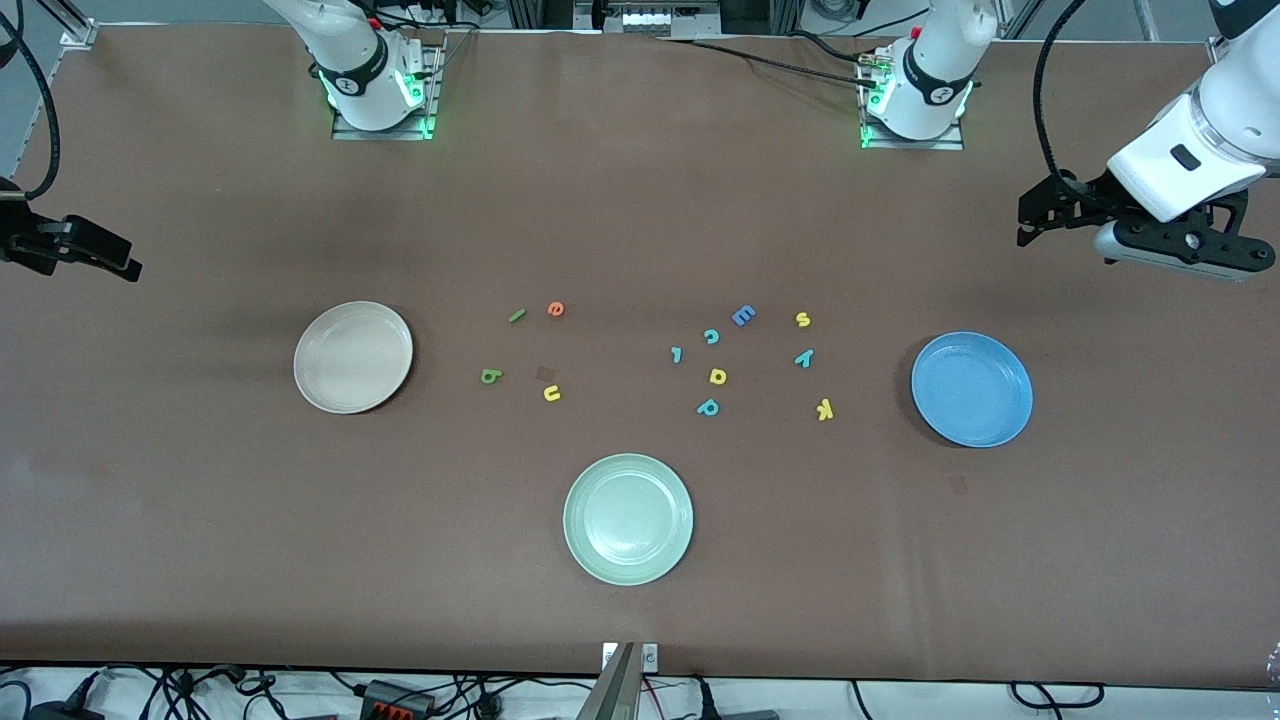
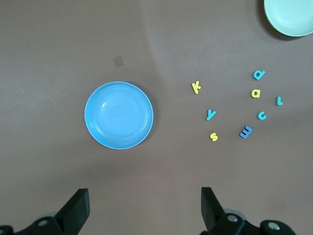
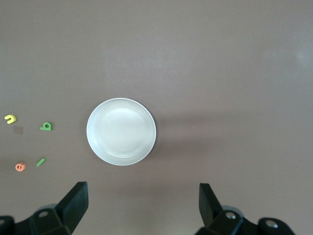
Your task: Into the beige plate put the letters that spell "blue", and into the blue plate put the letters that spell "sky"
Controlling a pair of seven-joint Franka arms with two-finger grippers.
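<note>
My left pincer (image 1: 1030,215) hangs in the air over the worktop (image 1: 640,560) at the left arm's end, fingers (image 2: 77,208) spread wide and holding nothing. My right pincer (image 1: 125,262) hangs over the right arm's end, fingers (image 3: 76,201) just as wide and empty.

The beige plate (image 1: 353,357) lies toward the right arm's end and has nothing in it. Beside it, toward the middle of the worktop, lie the green "l" (image 1: 517,316) and the orange "e" (image 1: 556,309); the green "b" (image 1: 490,376) and the yellow "u" (image 1: 551,393) lie nearer to the front camera than those two. All four sit apart from each other and from the plate.

The blue plate (image 1: 972,389) lies toward the left arm's end, also with nothing in it. Near it are the yellow "s" (image 1: 802,319), the teal "y" (image 1: 804,358) and, nearest the front camera of the three, the yellow "k" (image 1: 824,408).

Between the two groups sit a blue "m" (image 1: 743,316), a teal "c" (image 1: 711,336), a small teal hooked piece (image 1: 677,354), a yellow "a" (image 1: 717,376) and a teal "p" (image 1: 708,407). A pale green plate (image 1: 628,518) lies nearest the front camera.
</note>
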